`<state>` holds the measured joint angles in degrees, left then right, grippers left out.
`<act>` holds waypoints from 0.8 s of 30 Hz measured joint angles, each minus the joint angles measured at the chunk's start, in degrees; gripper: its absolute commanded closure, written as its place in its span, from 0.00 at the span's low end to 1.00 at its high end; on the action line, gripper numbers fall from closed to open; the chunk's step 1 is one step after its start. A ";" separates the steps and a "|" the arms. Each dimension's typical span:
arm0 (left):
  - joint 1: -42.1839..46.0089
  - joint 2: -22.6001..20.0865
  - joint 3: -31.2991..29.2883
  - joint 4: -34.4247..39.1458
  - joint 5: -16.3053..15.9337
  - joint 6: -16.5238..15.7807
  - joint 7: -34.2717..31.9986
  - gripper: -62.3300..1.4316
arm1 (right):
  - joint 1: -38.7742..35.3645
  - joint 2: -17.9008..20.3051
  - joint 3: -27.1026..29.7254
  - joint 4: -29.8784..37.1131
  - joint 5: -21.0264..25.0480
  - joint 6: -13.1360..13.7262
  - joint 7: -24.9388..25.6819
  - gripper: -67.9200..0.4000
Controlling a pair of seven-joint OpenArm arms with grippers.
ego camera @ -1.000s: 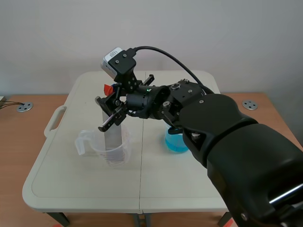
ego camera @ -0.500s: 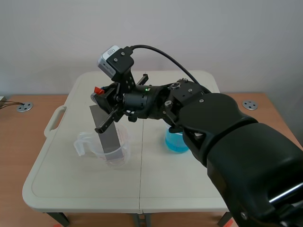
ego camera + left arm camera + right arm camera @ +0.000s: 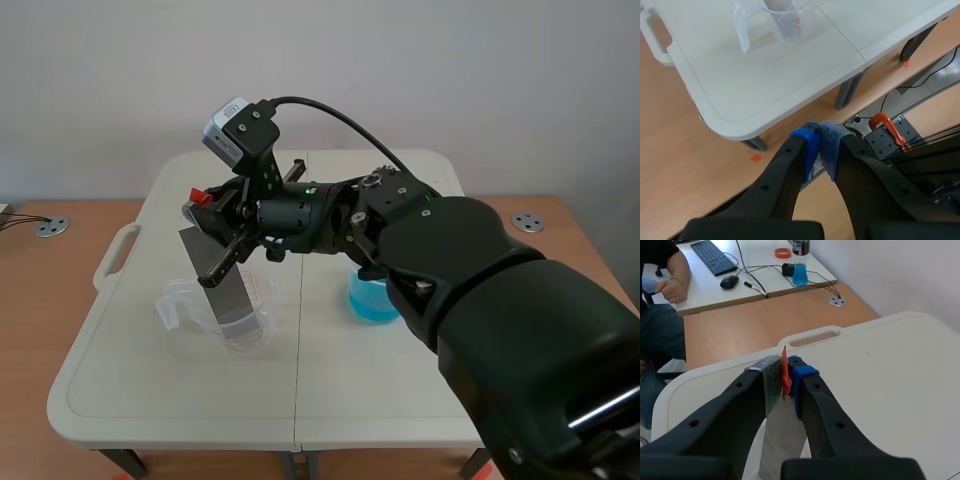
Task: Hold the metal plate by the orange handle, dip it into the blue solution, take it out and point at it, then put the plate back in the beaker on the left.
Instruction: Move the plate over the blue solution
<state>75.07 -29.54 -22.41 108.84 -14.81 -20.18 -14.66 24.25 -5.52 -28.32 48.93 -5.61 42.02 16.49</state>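
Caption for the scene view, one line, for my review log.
Right end effector holds the tilted metal plate by its orange handle, lower end in the left beaker, blue solution beside.

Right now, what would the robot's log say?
right gripper: shut on orange handle | metal plate: tilted, lower end in clear beaker | left gripper: shut, empty

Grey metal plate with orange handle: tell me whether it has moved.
Yes. The grey metal plate swung its top left, toward the handle of the clear plastic beaker; its lower end stays inside.
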 measured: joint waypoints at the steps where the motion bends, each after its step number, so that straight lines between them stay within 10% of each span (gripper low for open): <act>1: 0.00 0.00 0.00 0.00 0.00 0.00 0.00 0.95 | 0.00 0.11 0.00 0.00 0.00 0.00 0.39 0.98; 24: -4.07 -0.04 0.02 0.00 0.00 -0.33 -0.02 0.95 | -7.23 7.45 -0.22 14.73 -0.44 0.07 7.72 0.98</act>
<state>71.00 -29.58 -22.39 108.84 -14.81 -20.51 -14.68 17.02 1.93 -28.53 63.66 -6.04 42.09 24.21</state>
